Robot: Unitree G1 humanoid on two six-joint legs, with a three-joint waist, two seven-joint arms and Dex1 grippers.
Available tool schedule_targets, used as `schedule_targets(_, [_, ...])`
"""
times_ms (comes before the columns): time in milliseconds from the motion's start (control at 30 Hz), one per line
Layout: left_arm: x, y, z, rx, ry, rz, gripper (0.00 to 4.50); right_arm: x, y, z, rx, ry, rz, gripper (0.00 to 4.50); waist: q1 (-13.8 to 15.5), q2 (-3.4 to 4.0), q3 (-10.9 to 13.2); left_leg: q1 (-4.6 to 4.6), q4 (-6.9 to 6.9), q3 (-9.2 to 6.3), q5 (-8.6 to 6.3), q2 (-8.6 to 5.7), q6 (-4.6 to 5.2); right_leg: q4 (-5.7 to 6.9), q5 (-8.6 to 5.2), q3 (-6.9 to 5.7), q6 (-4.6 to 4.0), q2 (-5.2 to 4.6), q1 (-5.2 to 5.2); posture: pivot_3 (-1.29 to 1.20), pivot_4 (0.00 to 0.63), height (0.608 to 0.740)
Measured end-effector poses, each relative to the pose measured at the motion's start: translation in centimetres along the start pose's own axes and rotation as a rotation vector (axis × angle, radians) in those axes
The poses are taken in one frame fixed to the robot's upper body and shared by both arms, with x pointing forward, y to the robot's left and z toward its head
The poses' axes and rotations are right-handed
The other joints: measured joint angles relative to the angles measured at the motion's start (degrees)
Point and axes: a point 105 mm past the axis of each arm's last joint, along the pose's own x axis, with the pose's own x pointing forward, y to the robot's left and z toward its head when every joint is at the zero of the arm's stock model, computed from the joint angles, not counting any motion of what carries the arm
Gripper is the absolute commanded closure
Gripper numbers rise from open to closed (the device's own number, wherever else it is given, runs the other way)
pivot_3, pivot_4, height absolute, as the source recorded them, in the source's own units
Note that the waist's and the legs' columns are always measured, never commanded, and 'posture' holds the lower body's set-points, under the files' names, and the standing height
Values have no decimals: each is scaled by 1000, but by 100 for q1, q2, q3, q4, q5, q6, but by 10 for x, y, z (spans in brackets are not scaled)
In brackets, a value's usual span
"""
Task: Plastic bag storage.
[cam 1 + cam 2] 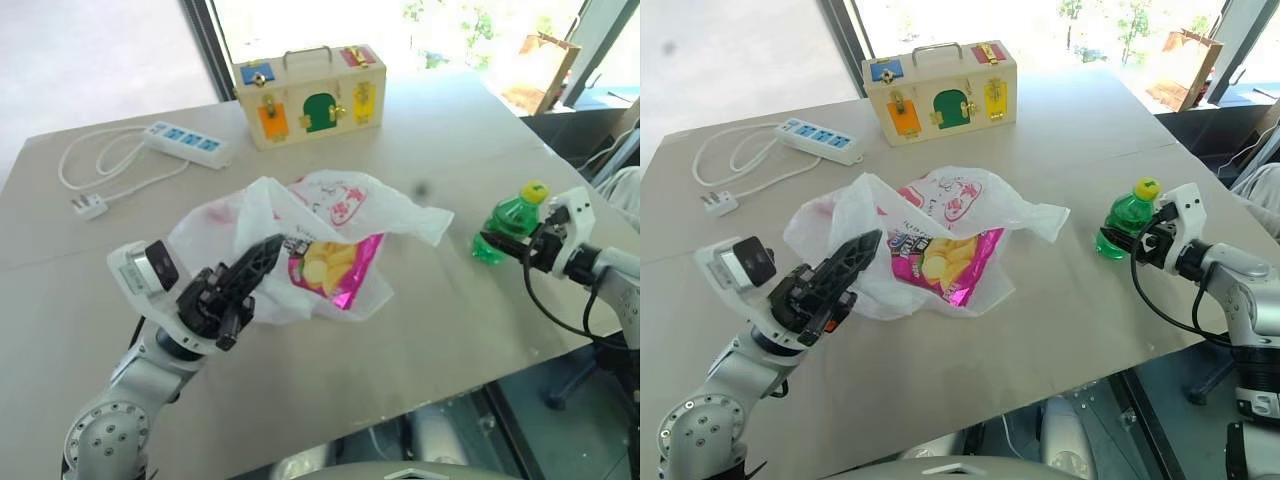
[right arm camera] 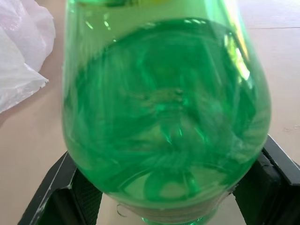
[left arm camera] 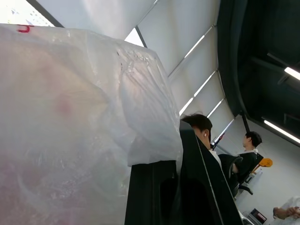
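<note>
The plastic bag [image 1: 345,200], thin, white and crinkled with red prints, lies in the middle of the table [image 1: 440,330]. A magenta chips packet [image 1: 335,268] sits in its opening. My left gripper [image 1: 272,248] is shut on the bag's near left edge and holds that edge lifted. In the left wrist view the bag's film [image 3: 70,117] drapes over the black fingers [image 3: 197,187]. At the right, a green bottle [image 1: 512,222] with a yellow cap stands on the table. My right gripper [image 1: 497,243] is shut on its lower body, one finger against each side [image 2: 56,197].
A wooden latch box [image 1: 310,95] stands at the back of the table. A white power strip [image 1: 185,143] with its coiled cord lies at the back left. A brown paper bag [image 1: 540,65] stands beyond the table's far right corner, and the right edge runs close behind the bottle.
</note>
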Motion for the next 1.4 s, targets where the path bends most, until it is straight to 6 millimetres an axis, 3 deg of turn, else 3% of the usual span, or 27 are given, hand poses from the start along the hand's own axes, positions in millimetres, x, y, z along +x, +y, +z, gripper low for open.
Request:
schedule_targets(33, [-1,0,0,-1,-2,4,4500,1,5,2,29,-10,27,1428,-1,3,2,0,-1,0,0,0,0,0,0,1,0,0,-1,0,150,740])
schedule_targets(100, [-6,2,-4,-16,3,26,4500,10,46,24,141,-89,250,1428,-75,11,8,-1,-6,4,0,4,0,0,0,9,0,2,-5,0,150,740])
schedule_targets(167, [-7,1,-6,-20,7,28,4500,13,63,38,164,-125,337,1428,-116,15,10,-1,-7,2,0,6,0,0,0,7,0,4,-5,0,150,740])
schedule_targets(233, [-13,-1,-12,-42,23,40,4500,12,111,76,231,-251,596,1428,-165,15,12,0,-14,2,0,11,0,-4,0,10,0,6,-6,0,150,740])
schedule_targets(300, [-16,-4,-15,-51,29,39,4500,4,147,97,227,-301,777,1428,-127,10,11,-2,-15,-11,-1,10,0,-8,-1,-6,-1,6,-4,0,150,740])
schedule_targets(400, [-20,-6,-16,-63,23,51,4500,11,180,91,227,-259,901,1428,-69,-9,-1,-2,-9,-23,-1,-2,0,-13,-1,-21,-2,-2,1,0,150,740])
schedule_targets(467, [-21,-9,-15,-71,13,46,4500,31,198,58,216,-111,903,1428,-60,-9,-1,-3,0,-21,-1,-8,0,-6,-1,-20,-2,-7,1,0,150,740])
schedule_targets(567, [-22,-19,-14,-91,-9,27,4500,57,208,13,155,63,851,1428,-77,-8,-1,-3,3,-16,-1,-8,0,-2,-1,-17,-1,-7,-2,0,150,740])
schedule_targets(667, [-25,-28,-15,-123,-23,14,4500,83,202,-5,113,82,759,1428,-127,-3,2,-3,2,-16,0,-4,-1,2,-1,-17,-1,-1,-5,0,150,740])
schedule_targets(833, [-29,-39,-23,-161,-3,11,4500,123,213,5,26,22,717,1428,-184,-1,4,-1,-3,-9,-1,7,-4,3,0,-7,-2,13,-6,0,150,740])
schedule_targets(867, [-28,-39,-24,-162,-6,9,4500,132,221,9,6,7,722,355,-191,0,4,-1,-3,-9,-2,7,-5,2,0,-7,-2,15,-7,0,150,740])
schedule_targets(900, [-27,-39,-25,-164,-8,4,4500,138,227,13,-14,-5,729,97,-192,1,4,-1,-4,-10,-2,7,-5,2,0,-8,-2,15,-12,0,150,740])
schedule_targets(967, [-25,-38,-25,-149,-18,2,4500,151,246,26,-37,-44,758,97,-196,1,5,-1,-4,-10,-2,5,-6,1,0,-8,-2,14,-12,0,150,740])
schedule_targets(1067, [-20,-38,-26,-143,-27,-13,4500,145,281,42,-33,-80,902,97,-182,0,4,-2,-5,-15,-3,3,-6,-3,-1,-12,-3,13,-10,0,150,740])
schedule_targets(1167, [-19,-37,-27,-134,-28,-11,4500,122,299,36,-82,-35,1078,97,-170,0,4,-2,-6,-16,-4,0,-5,-5,-1,-23,-4,8,-9,0,150,740])
schedule_targets(1233, [-19,-36,-26,-124,-37,-5,4500,130,292,29,-127,-19,1004,97,-171,-1,3,-1,-4,-15,-4,2,-7,0,-1,-25,-3,8,-9,0,150,740])
schedule_targets(1300, [-19,-36,-26,-124,-46,2,4500,137,273,24,-139,-9,909,97,-152,-2,3,0,-1,-18,-2,3,-10,5,2,-29,-7,10,-7,0,150,740])
schedule_targets(1400, [-22,-33,-26,-123,-53,22,4500,131,246,27,-141,-29,851,97,-133,-1,3,0,1,-19,-2,2,-10,3,2,-30,-7,8,-5,0,150,740])
